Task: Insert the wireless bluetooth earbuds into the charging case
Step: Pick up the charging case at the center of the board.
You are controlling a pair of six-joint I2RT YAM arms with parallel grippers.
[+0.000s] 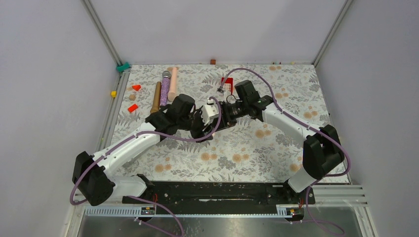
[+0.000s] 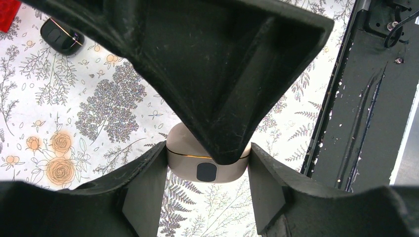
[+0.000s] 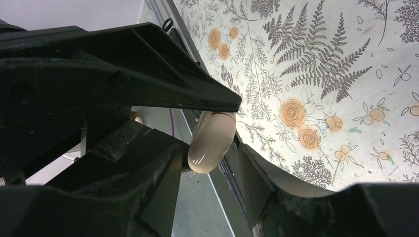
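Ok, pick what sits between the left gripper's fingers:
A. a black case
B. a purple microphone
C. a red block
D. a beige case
D: the left wrist view shows a beige case with a dark oval patch clamped between the fingers of the left gripper, while the black case lies apart from it.

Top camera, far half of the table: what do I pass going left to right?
Small yellow cube → brown wooden rod → purple glittery microphone → pale pink rod → small red object.
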